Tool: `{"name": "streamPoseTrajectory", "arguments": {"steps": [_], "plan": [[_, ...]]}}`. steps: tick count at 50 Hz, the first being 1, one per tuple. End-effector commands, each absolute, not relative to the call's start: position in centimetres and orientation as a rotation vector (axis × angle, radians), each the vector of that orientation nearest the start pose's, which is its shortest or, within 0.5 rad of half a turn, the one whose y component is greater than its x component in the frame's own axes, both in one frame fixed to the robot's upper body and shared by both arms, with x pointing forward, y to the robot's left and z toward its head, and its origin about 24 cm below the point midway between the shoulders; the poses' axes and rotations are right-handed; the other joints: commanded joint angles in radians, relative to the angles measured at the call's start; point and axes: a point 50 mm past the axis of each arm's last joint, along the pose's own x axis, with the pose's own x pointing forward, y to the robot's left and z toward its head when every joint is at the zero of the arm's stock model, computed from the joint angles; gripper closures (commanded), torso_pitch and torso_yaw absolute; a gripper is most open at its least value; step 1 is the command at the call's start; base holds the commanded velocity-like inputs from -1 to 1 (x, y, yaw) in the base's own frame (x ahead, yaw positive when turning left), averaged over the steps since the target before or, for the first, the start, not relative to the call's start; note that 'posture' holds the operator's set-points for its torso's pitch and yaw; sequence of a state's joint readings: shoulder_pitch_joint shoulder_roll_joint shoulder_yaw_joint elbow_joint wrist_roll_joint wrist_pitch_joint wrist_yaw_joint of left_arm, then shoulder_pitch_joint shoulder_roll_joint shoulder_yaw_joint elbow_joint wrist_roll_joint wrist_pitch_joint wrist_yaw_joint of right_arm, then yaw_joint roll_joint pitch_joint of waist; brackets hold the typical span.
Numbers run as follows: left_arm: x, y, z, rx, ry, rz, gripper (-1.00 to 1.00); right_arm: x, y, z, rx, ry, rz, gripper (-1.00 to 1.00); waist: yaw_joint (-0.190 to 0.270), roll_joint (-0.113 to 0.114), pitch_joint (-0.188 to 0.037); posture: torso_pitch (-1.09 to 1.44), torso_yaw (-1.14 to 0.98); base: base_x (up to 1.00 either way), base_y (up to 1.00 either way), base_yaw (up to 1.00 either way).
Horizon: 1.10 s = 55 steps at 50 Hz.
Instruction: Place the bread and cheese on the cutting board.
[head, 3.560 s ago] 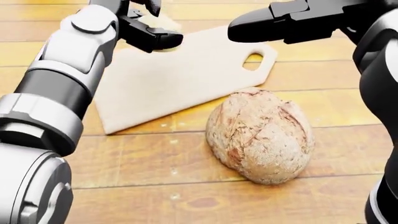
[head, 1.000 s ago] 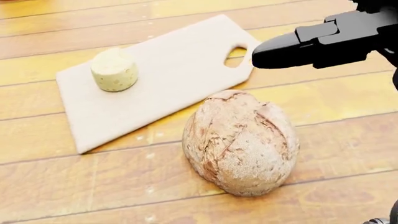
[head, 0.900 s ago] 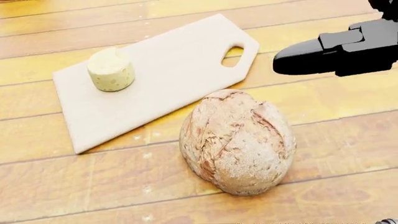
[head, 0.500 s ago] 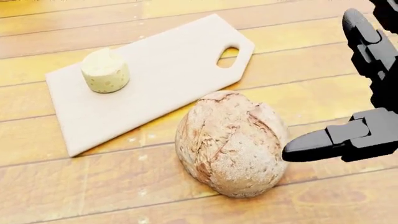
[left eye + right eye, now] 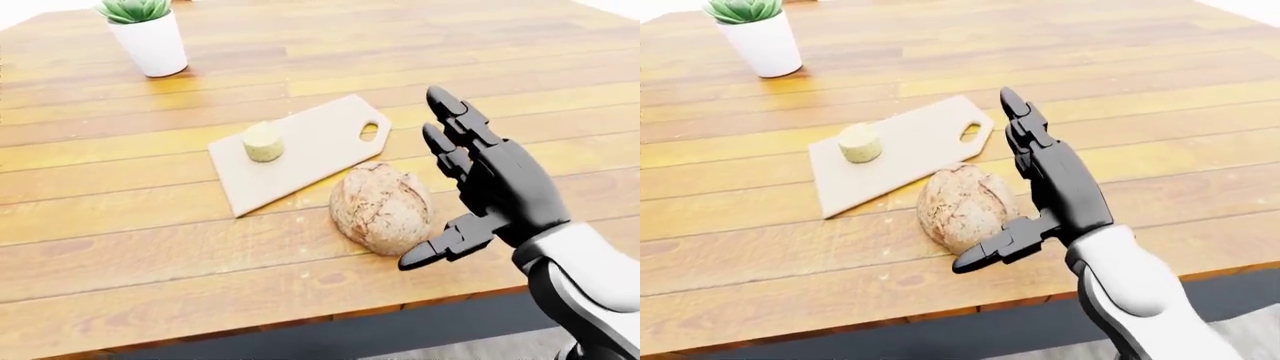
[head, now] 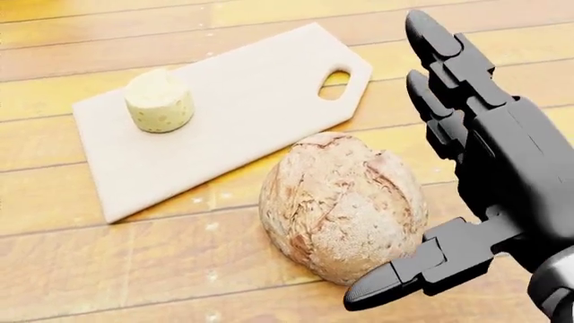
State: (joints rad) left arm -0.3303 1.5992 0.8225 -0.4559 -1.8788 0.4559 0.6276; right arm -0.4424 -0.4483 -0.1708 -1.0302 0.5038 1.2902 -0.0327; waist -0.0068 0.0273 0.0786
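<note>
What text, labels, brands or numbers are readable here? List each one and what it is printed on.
None: no readable text anywhere. The cutting board, cheese, bread, white plant pot, wooden table and right hand all carry no lettering, labels or numbers.

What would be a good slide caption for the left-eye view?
Black robot hand, fingers open, beside a round crusty bread loaf on the wooden table; pale cheese cylinder on the light cutting board.
</note>
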Motion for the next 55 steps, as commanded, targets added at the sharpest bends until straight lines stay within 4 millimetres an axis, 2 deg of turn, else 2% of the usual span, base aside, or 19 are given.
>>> {"name": "streamPoseTrajectory", "arguments": {"steps": [1,10,23,55], "plan": [[13.7,23.4,43.9,-0.058,-0.657,-0.017,-1.00,21.3,-15.4,24.7,-0.301,-0.203,0.230,-1.00,0.000,0.004,-0.017,0.00,0.00,0.00,0.00,0.00],[13.1,23.1,44.2,-0.051,-0.666,-0.028,-1.00,21.9,-15.0,24.2,-0.327,-0.157,0.204,-1.00,0.000,0.010,-0.018,0.00,0.00,0.00,0.00,0.00],[13.5,23.1,44.0,-0.057,-0.662,-0.030,-1.00,22.5,-14.9,22.5,-0.311,-0.115,0.215,-1.00,-0.001,0.020,-0.021,0.00,0.00,0.00,0.00,0.00],[13.5,23.1,44.0,-0.060,-0.663,-0.038,-1.00,23.6,-14.3,20.6,-0.349,-0.059,0.233,-1.00,-0.009,0.032,-0.024,0.00,0.00,0.00,0.00,0.00]]}}
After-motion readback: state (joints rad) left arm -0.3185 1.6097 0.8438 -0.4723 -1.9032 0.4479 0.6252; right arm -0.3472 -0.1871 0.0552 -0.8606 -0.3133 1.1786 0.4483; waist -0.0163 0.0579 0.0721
